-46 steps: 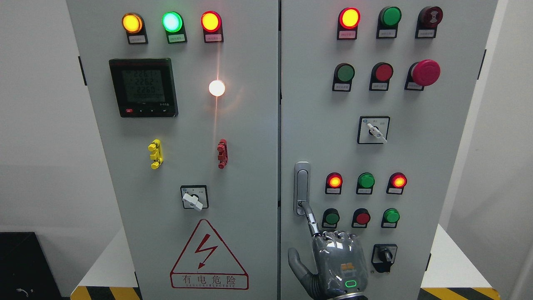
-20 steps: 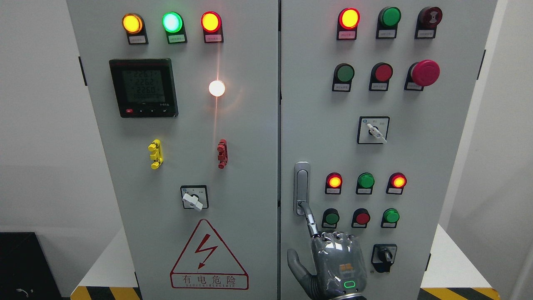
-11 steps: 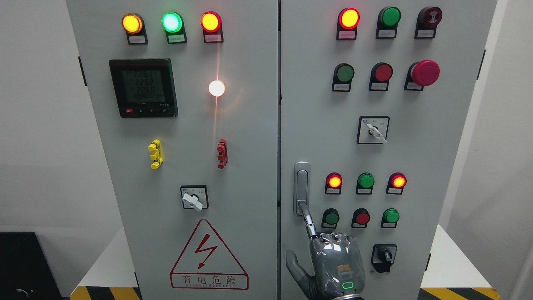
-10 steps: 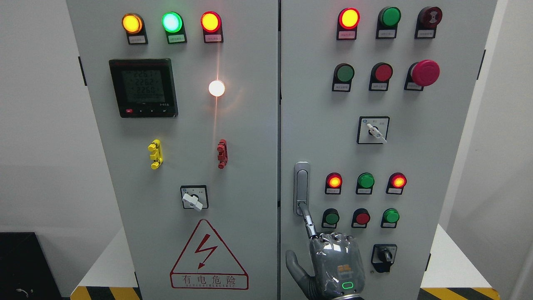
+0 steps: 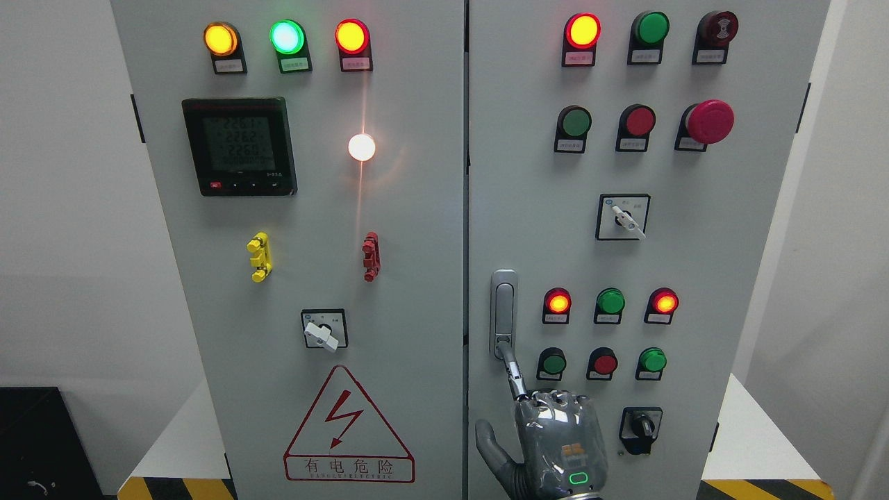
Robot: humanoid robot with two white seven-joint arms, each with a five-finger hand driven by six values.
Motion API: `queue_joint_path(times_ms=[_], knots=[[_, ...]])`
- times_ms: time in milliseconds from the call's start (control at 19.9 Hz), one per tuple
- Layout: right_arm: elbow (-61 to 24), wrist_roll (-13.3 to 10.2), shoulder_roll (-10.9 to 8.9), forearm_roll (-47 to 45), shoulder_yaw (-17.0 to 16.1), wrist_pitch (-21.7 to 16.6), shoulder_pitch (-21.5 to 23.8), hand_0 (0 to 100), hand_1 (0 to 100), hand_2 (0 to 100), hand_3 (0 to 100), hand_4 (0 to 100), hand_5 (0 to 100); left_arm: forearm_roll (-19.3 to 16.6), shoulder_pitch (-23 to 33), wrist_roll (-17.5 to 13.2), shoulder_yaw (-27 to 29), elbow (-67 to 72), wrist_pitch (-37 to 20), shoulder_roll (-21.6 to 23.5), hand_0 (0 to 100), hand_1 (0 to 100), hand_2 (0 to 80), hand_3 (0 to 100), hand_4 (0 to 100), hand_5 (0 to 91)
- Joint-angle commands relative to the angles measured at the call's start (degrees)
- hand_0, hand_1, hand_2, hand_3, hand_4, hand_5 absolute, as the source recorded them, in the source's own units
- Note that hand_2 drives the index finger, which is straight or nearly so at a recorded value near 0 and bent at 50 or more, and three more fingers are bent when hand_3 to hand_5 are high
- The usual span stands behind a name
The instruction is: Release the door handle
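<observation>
Right hand (image 5: 555,444) comes up from the bottom edge, right of centre, back of the hand to the camera with a green light near the wrist. One finger (image 5: 512,371) points straight up and to the left, its tip touching the bottom end of the handle (image 5: 503,314); the other fingers are curled under at the knuckles and the thumb sticks out to the left. It grips nothing. The handle is a slim upright silver lever near the left edge of the right door (image 5: 694,250). Just right of it sit two rows of red and green lamps, and a black rotary switch (image 5: 640,429) lies beside the hand. On the left door (image 5: 312,208): a meter (image 5: 239,146) and a lightning warning sign (image 5: 349,427).
</observation>
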Motion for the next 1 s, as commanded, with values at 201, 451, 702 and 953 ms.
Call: queue_joint_path(times_ms=[201,451,702,953], knots=[[1.2,0.0,0.0,0.0,-0.1,0.2,0.6,47,37,6,100,100,100,0.0,0.0,0.0,0.0,0.0,0.0,0.0,12,56,0.0,0,0,0.0],[1.2,0.0,0.0,0.0,-0.1,0.2,0.6,47,37,7,100,100,100,0.0,0.0,0.0,0.0,0.0,0.0,0.0,12,56,0.0,0,0,0.0],[1.2,0.0,0.0,0.0,0.0,0.2,0.7,47,37,7,100,100,100,0.0,0.0,0.0,0.0,0.0,0.0,0.0,12,56,0.0,0,0,0.0],[1.2,0.0,0.0,0.0,0.0,0.2,0.7,47,37,7,100,100,100,0.0,0.0,0.0,0.0,0.0,0.0,0.0,12,56,0.0,0,0,0.0]])
